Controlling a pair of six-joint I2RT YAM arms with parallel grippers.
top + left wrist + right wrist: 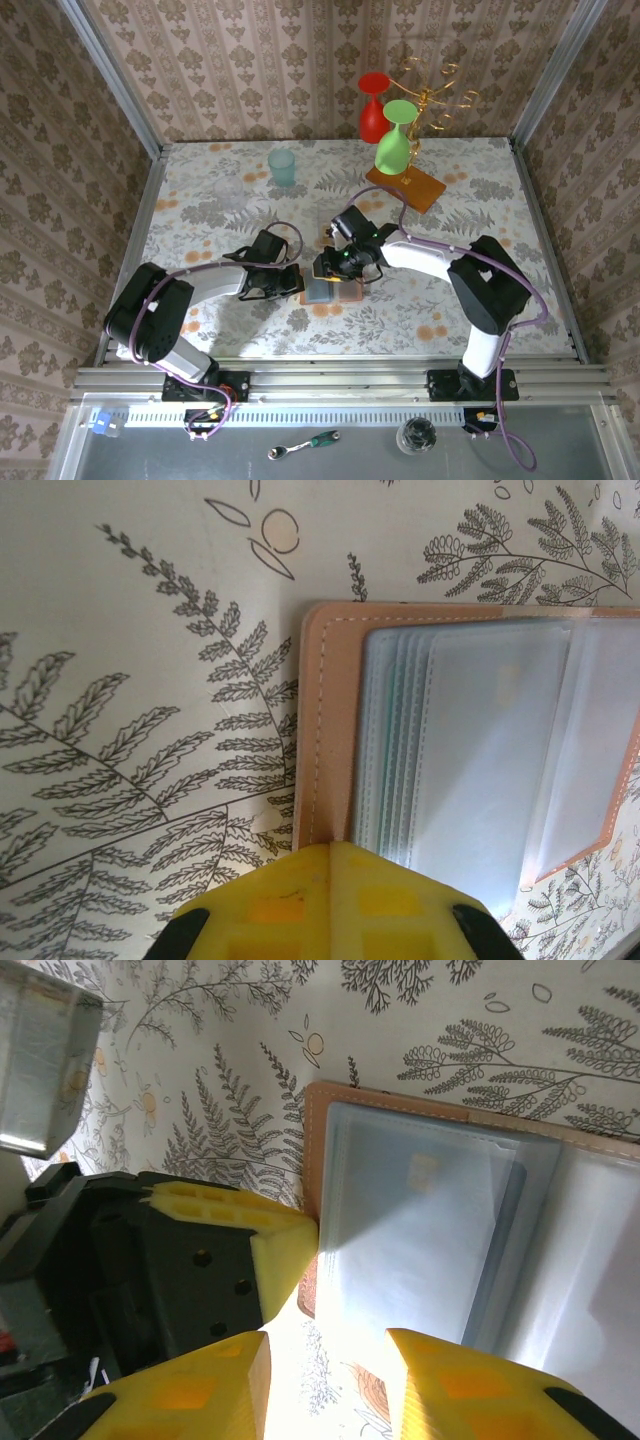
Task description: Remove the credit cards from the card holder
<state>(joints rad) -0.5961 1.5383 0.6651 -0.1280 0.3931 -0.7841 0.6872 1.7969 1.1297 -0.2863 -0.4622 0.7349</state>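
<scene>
Top external: the holder [330, 291] is seen open on the table [200, 210], nothing yet removed; left wrist: the left gripper [330, 858] is shown shut at its edge; right wrist: the right gripper [325, 1355] is seen part-open, empty, over a sleeved card [420, 1225].

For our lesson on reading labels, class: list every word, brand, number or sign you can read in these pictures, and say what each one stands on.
None: no text can be read in any view.
The card in the open card holder shows a small gold patch; any print on it is too blurred to read.
The tablecloth carries only fern and flower patterns, no writing.
</scene>
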